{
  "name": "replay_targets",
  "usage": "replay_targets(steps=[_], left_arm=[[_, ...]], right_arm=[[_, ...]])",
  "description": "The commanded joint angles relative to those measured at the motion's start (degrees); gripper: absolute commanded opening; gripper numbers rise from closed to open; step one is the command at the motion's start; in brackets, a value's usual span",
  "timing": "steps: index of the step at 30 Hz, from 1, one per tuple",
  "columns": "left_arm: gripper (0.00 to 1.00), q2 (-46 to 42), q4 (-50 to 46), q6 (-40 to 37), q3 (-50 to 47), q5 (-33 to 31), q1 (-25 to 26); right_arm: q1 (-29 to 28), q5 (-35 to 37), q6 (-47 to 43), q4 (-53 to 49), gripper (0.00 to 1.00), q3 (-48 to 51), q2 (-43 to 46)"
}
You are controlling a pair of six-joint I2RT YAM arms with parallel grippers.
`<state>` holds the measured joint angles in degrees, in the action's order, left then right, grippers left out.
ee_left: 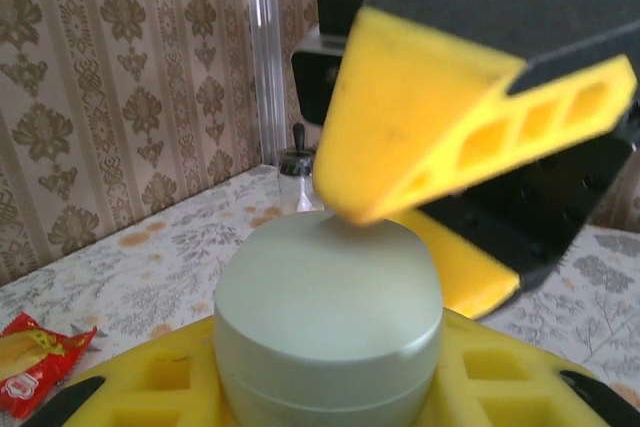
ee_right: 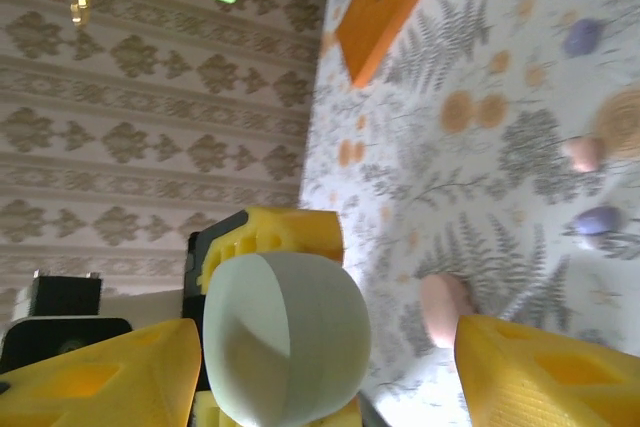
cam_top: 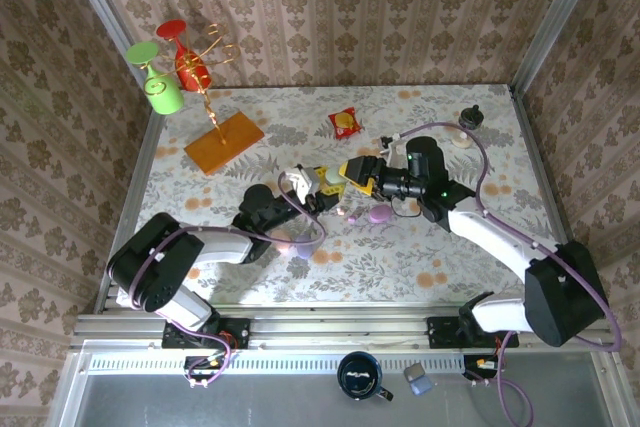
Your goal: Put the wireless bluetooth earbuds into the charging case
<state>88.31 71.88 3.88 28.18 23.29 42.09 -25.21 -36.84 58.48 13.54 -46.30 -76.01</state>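
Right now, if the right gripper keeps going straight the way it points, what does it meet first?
The pale green case, clamped by the left gripper. It sits between the open jaws of the right gripper, which seems to touch it on one side.

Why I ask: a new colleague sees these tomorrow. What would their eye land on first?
The pale green case at centre, clamped in the left arm's yellow fingers, with the right arm's yellow fingers spread open close to it. Next, the green cup and red cup on an orange-based stand far left on the table.
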Motion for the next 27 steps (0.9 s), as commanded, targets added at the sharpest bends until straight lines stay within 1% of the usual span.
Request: replay_targets(steps=[1, 5, 14, 18, 23, 25, 27], left_arm=[[0.31, -1.12, 2.08, 3.2, 2.08, -0.96, 0.19], [0.31, -0.57, 2.04, 3.42, 2.91, -0.85, 0.19], [0.31, -1.3, 2.17, 0.92, 1.7, 0.09, 0.4], [0.31, -1.58, 2.14, 0.45, 1.26, 0.17, 0.47], [0.32, -1.58, 2.13, 0.01, 1.01, 0.27, 0.37], [0.35, -1.63, 2.04, -0.31, 0.82, 0.2, 0.37], [0.4, -1.76, 1.91, -0.45, 0.52, 0.01, 0.42]], right_arm=[[-0.03, -6.52, 7.09, 12.43, 0.68, 1.16, -1.97], [-0.02, -8.0, 10.63, 17.8, 0.63, 1.74, -3.36], [0.6, -6.6, 12.15, 19.19, 0.51, 2.64, -3.36], [0.66, -6.67, 12.1, 19.24, 0.4, 2.53, -5.07], [0.78, -6.23, 12.36, 19.15, 0.24, 2.8, -5.29], [0.73, -5.97, 12.21, 19.15, 0.2, 2.8, -5.27], [0.81, -5.75, 12.11, 19.08, 0.18, 2.8, -5.2]])
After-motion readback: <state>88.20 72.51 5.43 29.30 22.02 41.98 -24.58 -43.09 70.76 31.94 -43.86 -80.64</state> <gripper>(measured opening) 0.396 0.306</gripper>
